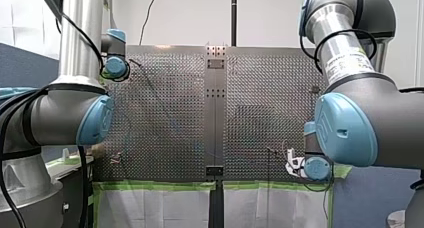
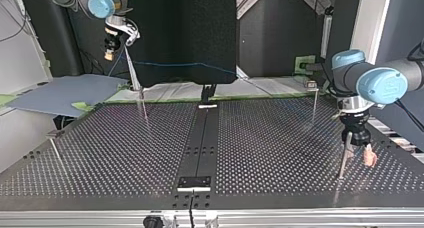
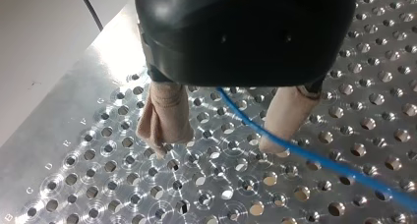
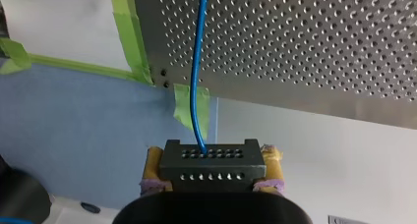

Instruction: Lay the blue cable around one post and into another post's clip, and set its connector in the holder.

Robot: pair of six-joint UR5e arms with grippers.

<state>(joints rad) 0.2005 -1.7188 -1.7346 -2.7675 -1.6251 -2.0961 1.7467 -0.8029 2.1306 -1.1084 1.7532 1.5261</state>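
The right arm's gripper has its yellow pads pressed on both sides of a black rectangular connector with two rows of small holes, so it is pinching this connector. The thin blue cable comes out of the connector's face. It runs straight away from the gripper, past strips of green tape and over the edge of the perforated metal table.

In the top view this gripper hangs high, beyond the table's far edge at the view's left. From it the cable goes as a fine blue line toward the view's middle, in front of a dark panel. Further than that it cannot be followed there.

The left arm's gripper is low over the table, and its two fingers, wrapped in beige pads, stand spread apart. The blue cable comes out from under the gripper body between them, crosses the tip of one pad, and goes on above the holes of the table. In the top view this gripper stands at the view's right, just beside a thin metal post.
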